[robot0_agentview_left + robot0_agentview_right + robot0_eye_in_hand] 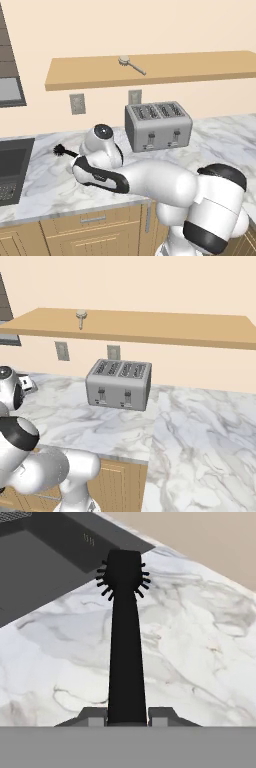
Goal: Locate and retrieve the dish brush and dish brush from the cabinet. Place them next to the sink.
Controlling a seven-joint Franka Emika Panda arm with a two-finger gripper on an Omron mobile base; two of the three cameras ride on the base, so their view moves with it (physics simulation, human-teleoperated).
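Black dish brush (125, 642), spiky round head, marble counter (200, 652)

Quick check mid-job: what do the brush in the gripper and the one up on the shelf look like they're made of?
Black dish brush: uniform matte black handle and bristles, likely plastic. Pale dish brush on the shelf: light tan disc head, greyer thin handle, probably wood, though too small to confirm.
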